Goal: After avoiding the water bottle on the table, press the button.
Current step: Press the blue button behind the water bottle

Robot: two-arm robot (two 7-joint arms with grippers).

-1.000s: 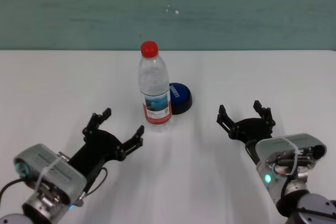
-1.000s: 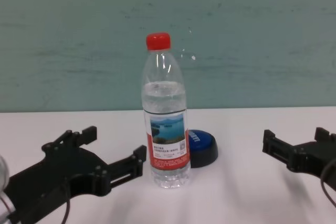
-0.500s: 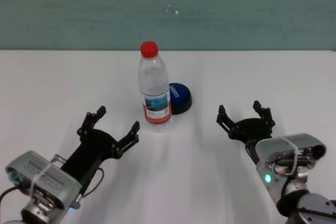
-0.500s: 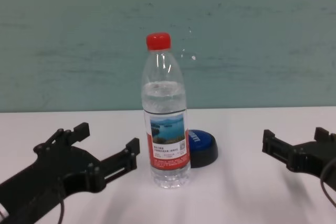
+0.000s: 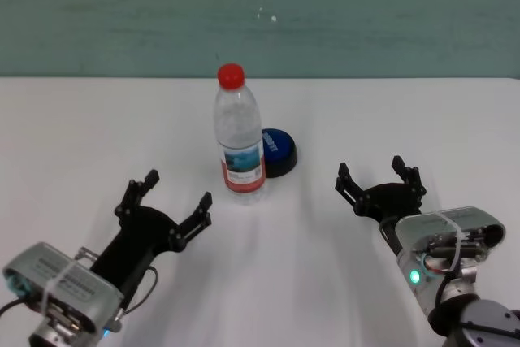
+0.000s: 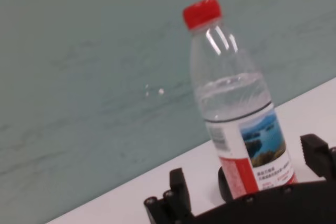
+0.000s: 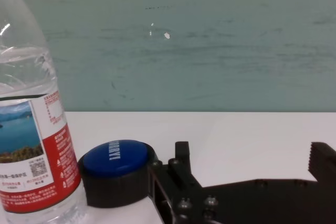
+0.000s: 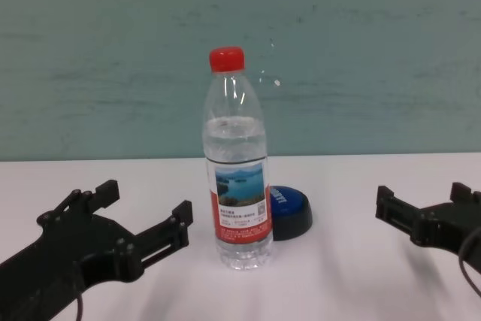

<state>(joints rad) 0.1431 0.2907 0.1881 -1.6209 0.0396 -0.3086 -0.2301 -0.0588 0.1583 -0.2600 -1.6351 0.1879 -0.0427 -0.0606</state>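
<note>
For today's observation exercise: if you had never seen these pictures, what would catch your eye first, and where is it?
The tall water bottle with its red cap stands upright mid-table, and the blue button peeks out from behind it on the robot's right. Above the white table, two black pincers hover open toward the bottle: the left pincer nearer it, the right pincer farther off.

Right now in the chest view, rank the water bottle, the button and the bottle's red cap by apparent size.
1. The water bottle, by far the largest.
2. The button, partly hidden behind the bottle, so only its visible part counts.
3. The red cap, smallest.
The button stands farther from the camera, so its rank over the cap is safe.
</note>
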